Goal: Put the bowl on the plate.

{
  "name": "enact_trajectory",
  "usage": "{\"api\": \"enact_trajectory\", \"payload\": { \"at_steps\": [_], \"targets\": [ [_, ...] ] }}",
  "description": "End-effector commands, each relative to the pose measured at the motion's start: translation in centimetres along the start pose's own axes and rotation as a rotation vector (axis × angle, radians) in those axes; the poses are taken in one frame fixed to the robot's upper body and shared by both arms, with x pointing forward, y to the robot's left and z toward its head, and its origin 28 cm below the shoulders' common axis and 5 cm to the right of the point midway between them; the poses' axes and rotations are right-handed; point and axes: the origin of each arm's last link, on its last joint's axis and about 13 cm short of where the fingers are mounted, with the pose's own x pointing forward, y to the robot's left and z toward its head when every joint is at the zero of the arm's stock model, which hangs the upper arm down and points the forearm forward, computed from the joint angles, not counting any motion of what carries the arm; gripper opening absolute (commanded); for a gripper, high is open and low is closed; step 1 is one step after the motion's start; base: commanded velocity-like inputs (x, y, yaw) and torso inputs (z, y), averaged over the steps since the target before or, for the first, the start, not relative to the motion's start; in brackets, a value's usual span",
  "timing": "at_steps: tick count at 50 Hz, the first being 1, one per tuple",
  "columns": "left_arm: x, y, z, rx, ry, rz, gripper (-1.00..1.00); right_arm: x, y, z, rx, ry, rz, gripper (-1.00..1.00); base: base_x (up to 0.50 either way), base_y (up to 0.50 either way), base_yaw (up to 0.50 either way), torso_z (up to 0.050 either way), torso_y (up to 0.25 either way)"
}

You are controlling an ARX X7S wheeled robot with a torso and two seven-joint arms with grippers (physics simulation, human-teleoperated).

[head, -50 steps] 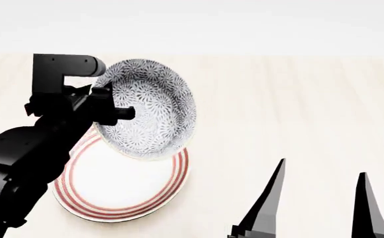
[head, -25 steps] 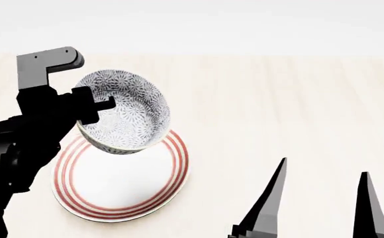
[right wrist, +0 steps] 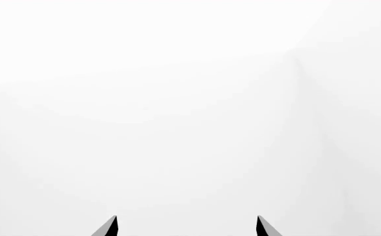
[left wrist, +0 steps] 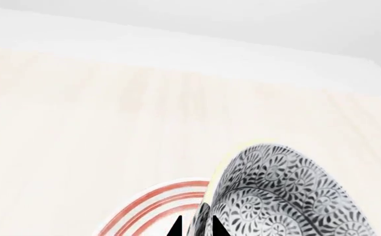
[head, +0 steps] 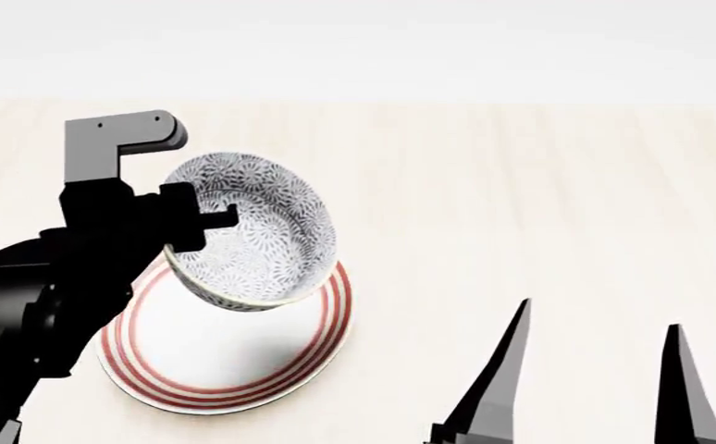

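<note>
The left gripper (head: 203,222) is pinching the floral bowl (head: 253,242) by its rim, holding it tilted above the red-ringed plate (head: 228,347), directly over the plate's far half. The right gripper (head: 586,370) is idling with jaws spread wide, well apart from the plate.

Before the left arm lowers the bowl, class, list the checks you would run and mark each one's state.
1. Left gripper shut on the floral bowl's rim: ok.
2. Bowl above the red-ringed plate: ok.
3. Bowl level for setting down: not ok, it is tilted, its opening facing sideways.
4. Plate bare of other things: ok where visible.
5. Right gripper open and off to the side: ok.
6. Gap between bowl and plate: cannot tell.
</note>
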Motion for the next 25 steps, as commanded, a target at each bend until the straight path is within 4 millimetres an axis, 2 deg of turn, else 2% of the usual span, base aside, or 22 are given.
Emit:
{"api": "enact_trajectory", "payload": {
  "at_steps": [1, 25],
  "targets": [
    [0.1, -0.5, 0.0, -0.032, -0.026, 0.010, -1.00, 0.0, 0.0, -0.1, -0.015, -0.007, 0.006, 1.00, 0.00, 0.00, 0.00, 0.000, 0.000],
    [0.1, -0.4, -1.7, -0.031, 0.016, -0.014, -1.00, -0.1, -0.1, -0.3, -0.019, -0.001, 0.006, 1.00, 0.00, 0.00, 0.00, 0.000, 0.000]
  ]
}}
